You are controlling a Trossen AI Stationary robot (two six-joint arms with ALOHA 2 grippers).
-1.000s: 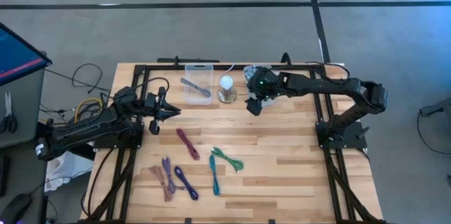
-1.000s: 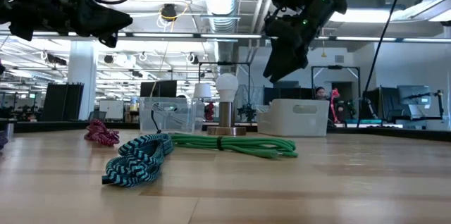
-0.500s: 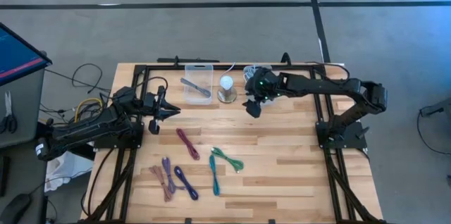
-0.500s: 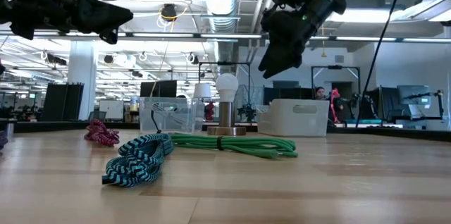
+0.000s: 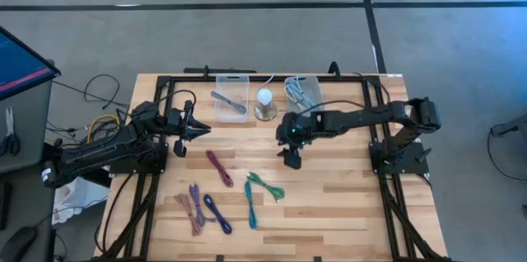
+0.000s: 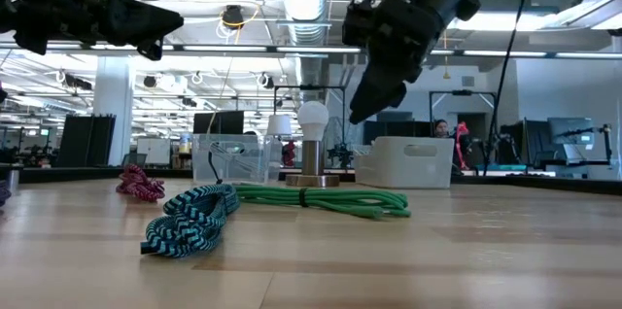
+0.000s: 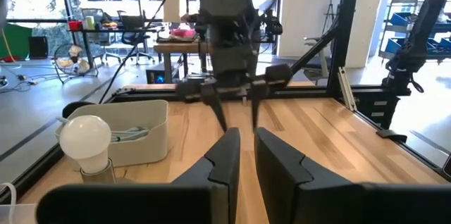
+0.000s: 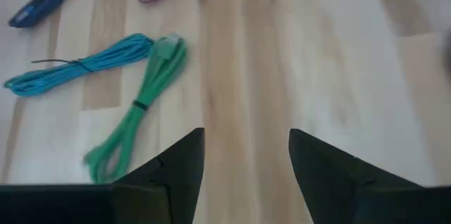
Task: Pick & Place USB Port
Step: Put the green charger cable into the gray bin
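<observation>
Several coiled USB cables lie flat on the table: maroon (image 5: pixel 218 167), green (image 5: pixel 267 186), teal (image 5: pixel 249 204), blue (image 5: pixel 217 212) and purple (image 5: pixel 196 200). My right gripper (image 5: pixel 290 158) hangs open above bare wood just beyond the green cable (image 8: pixel 137 122), fingers pointing down (image 6: pixel 362 107). It touches nothing. In its wrist view the teal cable (image 8: pixel 70 69) lies beside the green one. My left gripper (image 5: pixel 200 131) waits in the air near the table's left side, empty, with its fingers (image 7: pixel 243 157) close together.
A clear bin (image 5: pixel 232 97) holding a grey cable, a lamp with a white bulb (image 5: pixel 264 102) and a white bin (image 5: pixel 303 91) with a pale cable stand along the far edge. Bare wood lies on the table's right half and near edge.
My right gripper has swung from beside the lamp toward the table's near edge and slightly left. It now hangs just short of the green cable. The cables and my left arm have stayed put.
</observation>
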